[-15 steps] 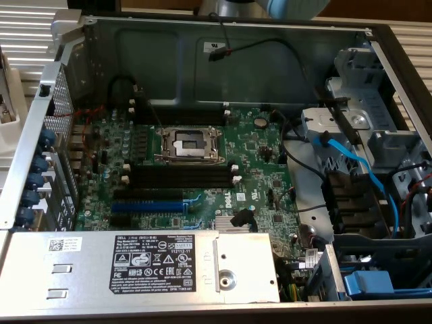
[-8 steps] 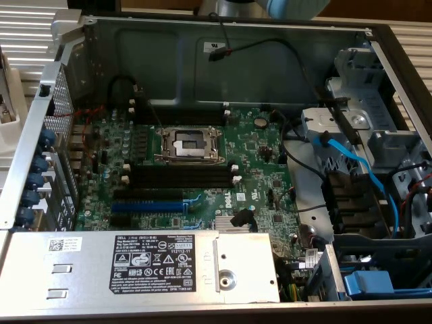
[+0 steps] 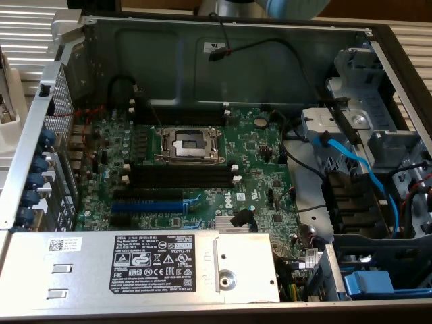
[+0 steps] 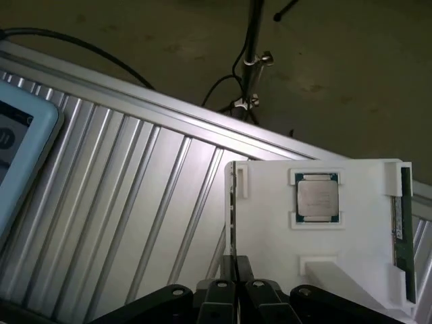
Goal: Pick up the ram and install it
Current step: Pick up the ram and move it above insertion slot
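**Exterior view**
- Across most of the exterior view, the computer case (image 3: 67,40) lies with its cover off. My reading is that this leaves the board reachable from above.
- The power supply (image 3: 155,266) sits along the near edge and leaves the slots uncovered.
- On the motherboard (image 3: 270,155), the blue slot (image 3: 145,206) lies nearest the power supply.
- The long black slots (image 3: 179,177) run parallel just beyond the blue slot. They look empty, and small white latches show at their ends.
- More black slots lie on the far side of the CPU socket (image 3: 187,143), which has no chip in it.
- Toward the exterior view's right, a blue cable (image 3: 351,162) loops over the drive bay, well apart from the slots.
- No stick is seated anywhere on the board, so I judge the install not yet done.

**Wrist view**
- A tablet (image 4: 20,155) rests on the ribbed aluminium table (image 4: 121,196), apart from the work.
- The gripper (image 4: 237,266) hangs over the near edge of the white holder (image 4: 270,223).
- Its two fingers are drawn together with a ram stick between them, so it carries the ram.
- A processor (image 4: 317,197) sits flat in a framed pocket in the holder's middle.
- Another ram (image 4: 407,236) stick stands on its long edge in a groove along the holder's far side, green board and a small white label showing.
- The groove probably keeps the stick upright so its thin faces are offered to a pinch, and so that it cannot slide.
- The other ram stick is untouched. The processor's pocket lies between it and the gripper.
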